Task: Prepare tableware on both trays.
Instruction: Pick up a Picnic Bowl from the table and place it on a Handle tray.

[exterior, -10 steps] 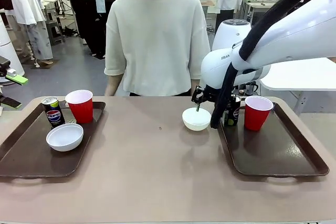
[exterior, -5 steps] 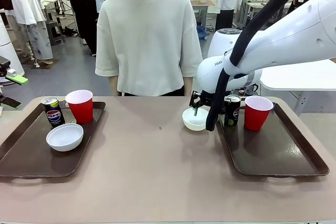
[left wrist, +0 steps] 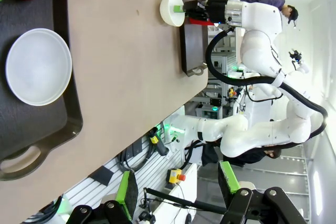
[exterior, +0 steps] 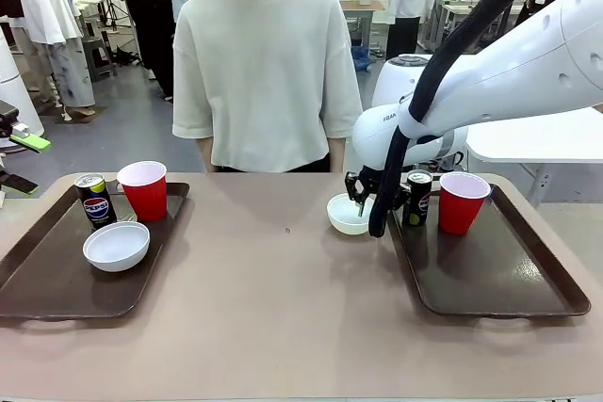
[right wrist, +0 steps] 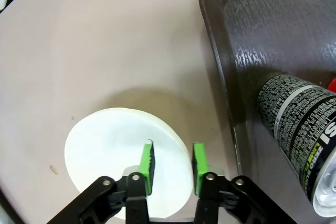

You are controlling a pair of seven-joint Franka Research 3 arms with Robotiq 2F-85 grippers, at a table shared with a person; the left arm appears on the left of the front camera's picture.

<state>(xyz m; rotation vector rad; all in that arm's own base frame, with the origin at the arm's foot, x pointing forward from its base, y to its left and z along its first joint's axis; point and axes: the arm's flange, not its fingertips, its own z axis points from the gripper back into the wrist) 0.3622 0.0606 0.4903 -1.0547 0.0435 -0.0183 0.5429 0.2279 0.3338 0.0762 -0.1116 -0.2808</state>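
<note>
My right jaws (right wrist: 171, 169) straddle the rim of a white bowl (right wrist: 113, 150), one green pad inside, one outside; they are narrowed around the rim, though I cannot tell whether the pads press it. That bowl stands on the bare surface (exterior: 283, 298), just beside the far-left corner of the right tray (exterior: 490, 275), touching no tray. My left jaws (left wrist: 177, 190) stand spread, holding nothing, above the left tray (exterior: 57, 280).

Counting outward from the right tray: two trays, two bowls, two red cups, two black cans. The right tray holds one Pepsi can (exterior: 417, 198) and one red cup (exterior: 463, 201), side by side at its far end. The left tray, well apart across the surface, holds the second can (exterior: 94, 201), second red cup (exterior: 144, 189) and second bowl (exterior: 116, 245), which is empty.
</note>
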